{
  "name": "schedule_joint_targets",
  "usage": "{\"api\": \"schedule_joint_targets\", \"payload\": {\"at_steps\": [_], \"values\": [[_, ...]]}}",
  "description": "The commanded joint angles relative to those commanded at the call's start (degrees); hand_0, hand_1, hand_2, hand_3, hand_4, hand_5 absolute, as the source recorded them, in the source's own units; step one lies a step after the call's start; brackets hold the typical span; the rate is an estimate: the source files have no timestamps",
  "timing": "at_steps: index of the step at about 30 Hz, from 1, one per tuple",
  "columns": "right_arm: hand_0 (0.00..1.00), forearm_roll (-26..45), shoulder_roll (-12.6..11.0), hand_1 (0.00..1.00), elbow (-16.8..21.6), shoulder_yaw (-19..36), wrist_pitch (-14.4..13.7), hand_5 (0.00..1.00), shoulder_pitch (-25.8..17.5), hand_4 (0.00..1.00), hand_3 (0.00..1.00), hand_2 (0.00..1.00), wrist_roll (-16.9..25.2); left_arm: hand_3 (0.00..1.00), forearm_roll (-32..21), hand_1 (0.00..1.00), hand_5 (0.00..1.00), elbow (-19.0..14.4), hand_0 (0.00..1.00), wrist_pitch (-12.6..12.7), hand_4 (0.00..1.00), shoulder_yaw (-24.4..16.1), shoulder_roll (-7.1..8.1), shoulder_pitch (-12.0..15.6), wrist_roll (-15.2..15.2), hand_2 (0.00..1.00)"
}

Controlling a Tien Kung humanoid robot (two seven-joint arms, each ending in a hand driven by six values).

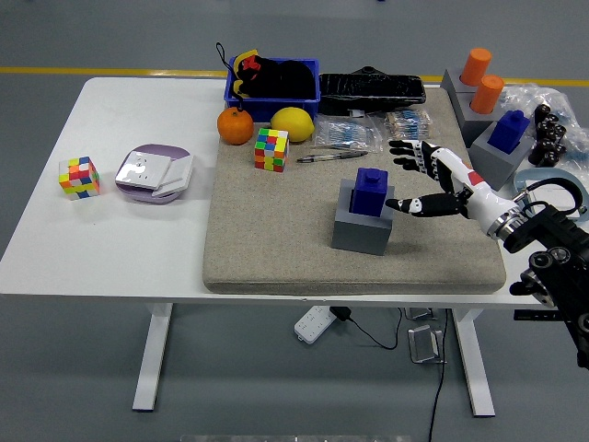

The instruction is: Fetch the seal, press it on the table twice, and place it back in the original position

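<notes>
1 robot hand shows in the head view: the right hand (431, 180) reaches in from the lower right, fingers spread and empty, thumb tip just beside the blue seal (370, 191). That seal sits on a grey block (362, 230) at the frame's centre, on the beige mat (276, 239).

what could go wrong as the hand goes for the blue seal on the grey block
The right hand is open beside the blue seal, thumb near the grey block. A sideways bump could knock the seal off or push the block. The pen and bagged items lie close behind, and the fingers could brush them.
</notes>
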Motion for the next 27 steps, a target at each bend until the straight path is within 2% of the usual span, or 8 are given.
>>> {"api": "schedule_joint_targets", "payload": {"at_steps": [17,18,23,24,27], "values": [[0.818,0.5,0.83,0.762,0.04,-2.82,-1.29,0.003,0.62,0.932,0.809,0.774,0.77,0.836,-0.39,0.814,0.421,0.0,0.817,0.01,0.803,1.01,0.38,-0.18,0.01,0.788],[0.797,0.52,0.86,0.744,0.06,-2.99,-1.38,0.002,0.64,0.924,0.793,0.749,0.82,0.837,-0.39,0.816,0.422,0.0,0.817,0.01,0.803,1.06,0.39,-0.18,0.02,0.788],[0.797,0.69,1.06,0.744,0.07,-3.82,-2.15,0.002,0.85,0.924,0.793,0.749,1.36,0.837,-0.39,0.816,0.422,-0.03,0.817,-0.01,0.803,1.27,0.38,-0.23,0.03,0.788],[0.751,0.68,1.1,0.704,0.03,-3.96,-2.32,0.002,0.92,0.897,0.776,0.722,1.44,0.837,-0.4,0.816,0.422,-0.03,0.817,0.0,0.804,1.29,0.37,-0.29,0.03,0.788],[0.751,0.63,1.17,0.704,-0.24,-4.39,-2.69,0.002,1.07,0.897,0.776,0.722,1.6,0.837,-0.32,0.816,0.422,-0.07,0.817,-0.01,0.804,1.41,0.39,-0.42,0.01,0.788]]}}
